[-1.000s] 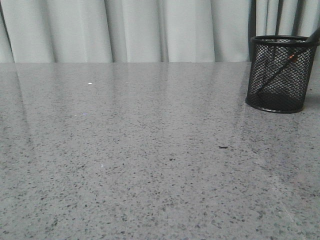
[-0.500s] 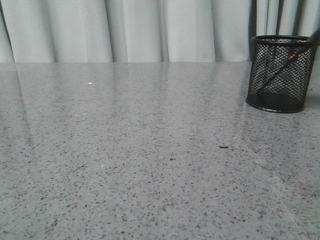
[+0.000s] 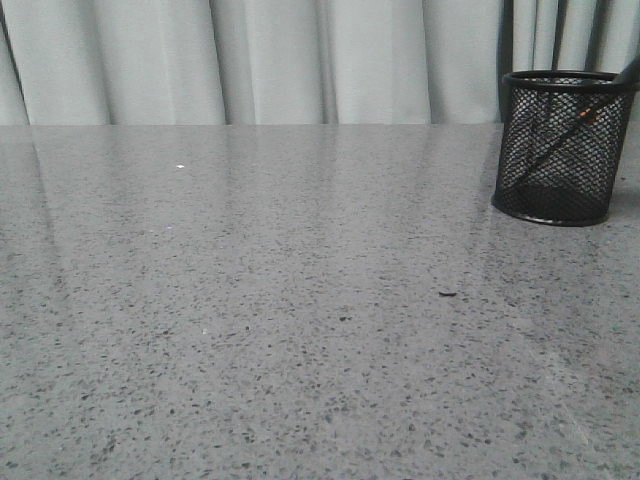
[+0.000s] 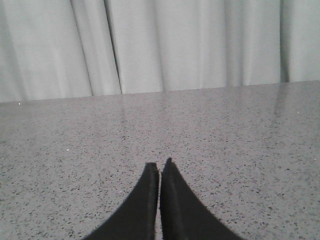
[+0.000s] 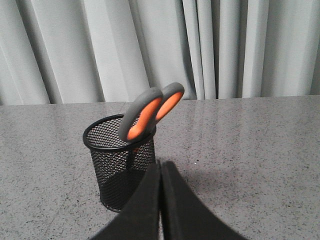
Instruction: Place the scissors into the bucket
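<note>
Orange-lined handles poke up over the rim: the scissors [image 5: 150,111] stand blades-down in the bucket [image 5: 120,162], leaning on its edge. Right gripper [image 5: 160,167] hangs just beside it, jaws pressed together, empty; left gripper [image 4: 159,167] likewise, over bare bench [image 3: 300,300]. Danger now: a careless sweep clips those handles and tips the lot.
</note>
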You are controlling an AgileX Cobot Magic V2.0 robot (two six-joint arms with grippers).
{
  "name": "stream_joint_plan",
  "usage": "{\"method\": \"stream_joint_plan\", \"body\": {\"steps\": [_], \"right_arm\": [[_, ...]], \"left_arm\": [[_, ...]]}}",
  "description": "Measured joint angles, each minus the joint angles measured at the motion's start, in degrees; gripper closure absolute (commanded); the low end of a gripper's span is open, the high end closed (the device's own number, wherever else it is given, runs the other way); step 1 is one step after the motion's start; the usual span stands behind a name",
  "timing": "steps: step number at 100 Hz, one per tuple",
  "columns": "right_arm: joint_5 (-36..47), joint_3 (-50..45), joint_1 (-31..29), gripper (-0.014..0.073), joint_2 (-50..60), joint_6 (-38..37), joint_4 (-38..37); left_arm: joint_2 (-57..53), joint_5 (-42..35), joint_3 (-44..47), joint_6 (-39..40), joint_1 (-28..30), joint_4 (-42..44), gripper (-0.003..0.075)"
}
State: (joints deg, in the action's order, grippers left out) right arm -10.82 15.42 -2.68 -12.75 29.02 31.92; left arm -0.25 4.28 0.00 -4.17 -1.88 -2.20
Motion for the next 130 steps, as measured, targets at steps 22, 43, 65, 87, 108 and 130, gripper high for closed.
{"method": "stream_joint_plan", "body": {"steps": [22,43,65,87,108,130], "right_arm": [[0.9,-3.0,0.0,0.0664,0.3,-13.2,-16.7],[3.7,-11.5,0.0,0.0664,6.6,-23.8,-28.4],[4.3,-16.0,0.0,0.0664,13.1,-24.6,-30.0],[2.9,-16.0,0.0,0.0664,13.2,-24.6,-30.6],[2.9,-16.0,0.0,0.0664,13.2,-24.6,-30.6],[2.9,-16.0,0.0,0.0664,13.2,-24.7,-30.6]], "left_arm": [[0.0,0.0,0.0,0.0,0.0,0.0,0.0741],[0.0,0.0,0.0,0.0,0.0,0.0,0.0741],[0.0,0.1,0.0,0.0,0.0,0.0,0.0741],[0.0,0.1,0.0,0.0,0.0,0.0,0.0741],[0.0,0.1,0.0,0.0,0.0,0.0,0.0741],[0.0,0.1,0.0,0.0,0.0,0.0,0.0741]]}}
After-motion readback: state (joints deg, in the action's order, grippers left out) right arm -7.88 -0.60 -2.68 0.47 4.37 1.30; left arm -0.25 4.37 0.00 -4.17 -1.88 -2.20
